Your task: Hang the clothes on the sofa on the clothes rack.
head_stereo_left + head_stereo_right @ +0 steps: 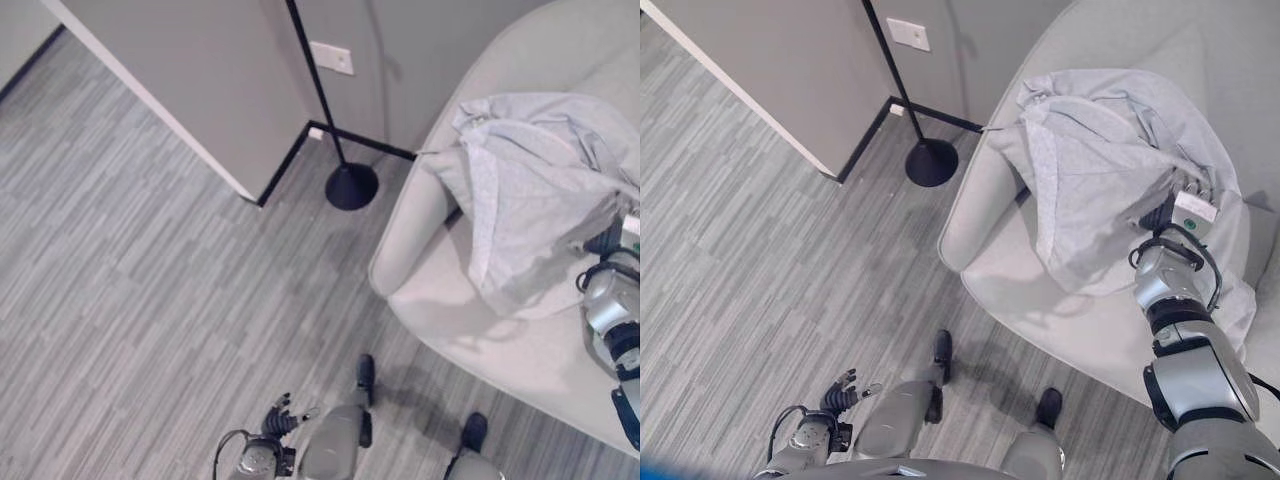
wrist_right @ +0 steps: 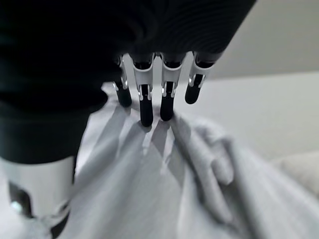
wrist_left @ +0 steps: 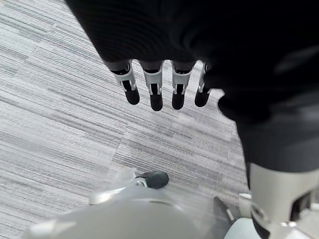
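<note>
A pale grey-blue shirt (image 1: 1090, 170) lies crumpled over the seat and back of a light grey sofa (image 1: 1040, 290). My right hand (image 1: 1168, 212) rests on the shirt's right part. In the right wrist view its fingers (image 2: 144, 104) are straight, with their dark tips on the cloth (image 2: 164, 189). The clothes rack shows as a thin black pole (image 1: 895, 75) on a round black base (image 1: 931, 162), standing on the floor just left of the sofa's arm. My left hand (image 1: 840, 390) hangs low by my side over the carpet, its fingers (image 3: 155, 92) relaxed and holding nothing.
A grey wall with a white outlet plate (image 1: 331, 57) rises behind the rack, and a wall corner (image 1: 255, 195) juts out to its left. Striped grey carpet (image 1: 150, 280) covers the floor to the left. The sofa's rounded arm (image 1: 410, 230) faces the rack's base.
</note>
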Available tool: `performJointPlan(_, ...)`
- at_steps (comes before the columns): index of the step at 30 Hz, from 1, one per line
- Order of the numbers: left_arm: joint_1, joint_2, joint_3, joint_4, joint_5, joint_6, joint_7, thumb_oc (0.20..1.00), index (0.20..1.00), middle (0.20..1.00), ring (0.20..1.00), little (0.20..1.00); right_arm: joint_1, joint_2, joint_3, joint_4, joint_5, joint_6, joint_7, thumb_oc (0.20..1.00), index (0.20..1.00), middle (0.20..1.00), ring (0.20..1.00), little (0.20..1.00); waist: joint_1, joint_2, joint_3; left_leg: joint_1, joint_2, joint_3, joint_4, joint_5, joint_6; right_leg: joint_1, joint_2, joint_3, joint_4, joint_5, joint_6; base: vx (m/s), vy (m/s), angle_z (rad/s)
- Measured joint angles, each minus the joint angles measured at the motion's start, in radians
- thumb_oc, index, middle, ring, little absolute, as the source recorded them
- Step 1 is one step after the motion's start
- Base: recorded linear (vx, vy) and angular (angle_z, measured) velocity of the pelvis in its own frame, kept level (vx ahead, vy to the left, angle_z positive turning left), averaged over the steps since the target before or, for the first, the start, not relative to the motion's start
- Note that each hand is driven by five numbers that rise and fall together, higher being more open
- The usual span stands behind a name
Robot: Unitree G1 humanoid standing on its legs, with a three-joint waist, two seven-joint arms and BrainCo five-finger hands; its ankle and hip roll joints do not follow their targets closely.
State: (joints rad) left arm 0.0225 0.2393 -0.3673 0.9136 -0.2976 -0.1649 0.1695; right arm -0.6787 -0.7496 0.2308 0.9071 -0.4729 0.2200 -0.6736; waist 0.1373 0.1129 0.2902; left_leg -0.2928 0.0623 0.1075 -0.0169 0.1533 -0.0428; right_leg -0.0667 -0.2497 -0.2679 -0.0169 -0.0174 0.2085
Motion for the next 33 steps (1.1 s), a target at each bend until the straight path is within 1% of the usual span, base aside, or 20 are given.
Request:
performJointPlan(1, -0.001, 0.000, -0.002, -0.014, 0.007, -0.001, 0.005, 1.000, 1.000, 1.000, 1.000, 1.000, 0.004, 0.000, -0.026, -0.004, 0.000, 0.009, -0.014, 1.000, 1.000, 1.000, 1.000, 1.000, -0.001, 0.000, 0.009, 0.000, 0.001, 0.000, 0.000, 0.000, 0.000, 0.000, 0.002, 0.000, -0.001, 0.000, 0.000, -0.04, -0.006, -0.05)
performJointPlan(4, -0.003, 0.004, -0.012, -0.038, 0.031, -0.002, 0.009, 1.000, 1.000, 1.000, 1.000, 1.000, 0.007, 0.001, -0.027, 0.019, 0.000, 0.024, -0.038, 1.000, 1.000, 1.000, 1.000, 1.000, -0.012, 0.002, 0.024, 0.000, 0.001, 0.000, 0.000, 0.000, 0.000, -0.001, 0.001, 0.002, -0.002, 0.000, 0.000, -0.04, -0.005, -0.01)
performJointPlan(8, -0.017, 0.006, -0.022, -0.049, 0.040, -0.010, 0.016, 1.000, 1.000, 1.000, 1.000, 1.000, 0.006, 0.003, -0.027, 0.059, 0.003, 0.031, -0.041, 1.000, 1.000, 1.000, 1.000, 1.000, -0.022, 0.015, 0.059, -0.003, 0.000, 0.000, 0.000, 0.000, 0.000, -0.004, 0.000, 0.003, -0.002, 0.003, 0.000, -0.02, 0.005, -0.01)
performJointPlan(12, -0.021, 0.010, -0.037, -0.066, 0.046, -0.022, 0.023, 1.000, 1.000, 1.000, 1.000, 1.000, 0.001, 0.003, -0.027, 0.112, 0.013, 0.023, -0.048, 1.000, 1.000, 1.000, 1.000, 1.000, -0.021, 0.026, 0.069, -0.021, -0.001, 0.004, 0.000, 0.000, 0.001, -0.032, -0.004, 0.010, 0.003, 0.006, 0.002, -0.04, 0.023, -0.03)
performJointPlan(13, -0.022, 0.012, -0.051, -0.081, 0.046, -0.029, 0.023, 1.000, 1.000, 1.000, 1.000, 1.000, -0.010, 0.004, -0.025, 0.165, 0.029, 0.016, -0.050, 1.000, 1.000, 1.000, 1.000, 1.000, -0.020, 0.039, 0.076, -0.029, -0.004, 0.009, 0.000, 0.001, 0.002, -0.039, -0.007, 0.014, 0.002, 0.008, 0.003, -0.03, 0.034, -0.08)
performJointPlan(14, -0.022, 0.012, -0.062, -0.095, 0.046, -0.030, 0.023, 1.000, 1.000, 1.000, 1.000, 1.000, -0.032, 0.004, -0.022, 0.238, 0.058, -0.009, -0.049, 1.000, 1.000, 1.000, 1.000, 1.000, -0.015, 0.051, 0.082, -0.034, -0.007, 0.018, 0.000, 0.002, 0.003, -0.053, -0.012, 0.022, 0.003, 0.010, 0.006, -0.03, 0.033, -0.11)
performJointPlan(16, -0.022, 0.012, -0.068, -0.107, 0.046, -0.033, 0.023, 1.000, 1.000, 1.000, 1.000, 1.000, -0.049, 0.003, -0.024, 0.281, 0.101, -0.021, -0.042, 1.000, 1.000, 1.000, 1.000, 1.000, -0.017, 0.069, 0.092, -0.036, -0.014, 0.020, 0.000, 0.003, 0.005, -0.054, -0.019, 0.027, 0.000, 0.018, 0.011, -0.03, 0.035, -0.08)
performJointPlan(17, -0.022, 0.019, -0.076, -0.119, 0.046, -0.036, 0.023, 1.000, 1.000, 1.000, 1.000, 1.000, -0.060, 0.003, -0.022, 0.324, 0.138, -0.043, -0.036, 1.000, 1.000, 1.000, 1.000, 1.000, -0.017, 0.080, 0.097, -0.037, -0.017, 0.021, -0.002, 0.004, 0.006, -0.056, -0.023, 0.028, 0.000, 0.019, 0.013, -0.02, 0.030, -0.03)
performJointPlan(19, -0.023, 0.028, -0.080, -0.124, 0.046, -0.045, 0.023, 1.000, 1.000, 1.000, 1.000, 1.000, -0.078, 0.002, -0.015, 0.361, 0.183, -0.062, -0.021, 1.000, 1.000, 1.000, 1.000, 1.000, -0.017, 0.092, 0.098, -0.047, -0.018, 0.024, -0.008, 0.007, 0.010, -0.072, -0.025, 0.032, 0.000, 0.021, 0.015, 0.00, 0.024, -0.04)
performJointPlan(24, -0.028, 0.048, -0.105, -0.158, 0.059, -0.046, 0.024, 1.000, 1.000, 1.000, 1.000, 1.000, -0.110, -0.005, -0.004, 0.424, 0.256, -0.090, 0.014, 1.000, 1.000, 1.000, 1.000, 1.000, -0.018, 0.104, 0.099, -0.072, -0.026, 0.027, -0.015, 0.013, 0.018, -0.104, -0.033, 0.034, 0.000, 0.026, 0.018, 0.00, 0.003, -0.01)
performJointPlan(26, -0.030, 0.051, -0.112, -0.184, 0.084, -0.055, 0.026, 1.000, 1.000, 1.000, 1.000, 1.000, -0.115, -0.035, -0.006, 0.444, 0.279, -0.098, 0.030, 1.000, 1.000, 1.000, 1.000, 1.000, -0.016, 0.117, 0.103, -0.075, -0.037, 0.027, -0.018, 0.014, 0.019, -0.105, -0.043, 0.033, -0.002, 0.028, 0.022, 0.01, 0.003, 0.02)
performJointPlan(30, -0.031, 0.063, -0.119, -0.202, 0.108, -0.057, 0.032, 1.000, 1.000, 1.000, 1.000, 1.000, -0.127, -0.069, -0.007, 0.483, 0.310, -0.113, 0.053, 1.000, 1.000, 1.000, 1.000, 1.000, -0.015, 0.124, 0.101, -0.076, -0.044, 0.027, -0.028, 0.015, 0.021, -0.107, -0.050, 0.034, -0.013, 0.033, 0.029, 0.00, 0.000, 0.00)
performJointPlan(33, -0.028, 0.087, -0.127, -0.231, 0.125, -0.061, 0.044, 1.000, 1.000, 1.000, 1.000, 1.000, -0.123, -0.100, -0.018, 0.504, 0.325, -0.119, 0.073, 1.000, 1.000, 1.000, 1.000, 1.000, -0.009, 0.129, 0.099, -0.087, -0.045, 0.028, -0.036, 0.017, 0.023, -0.121, -0.051, 0.034, -0.015, 0.033, 0.030, 0.00, 0.000, 0.00)
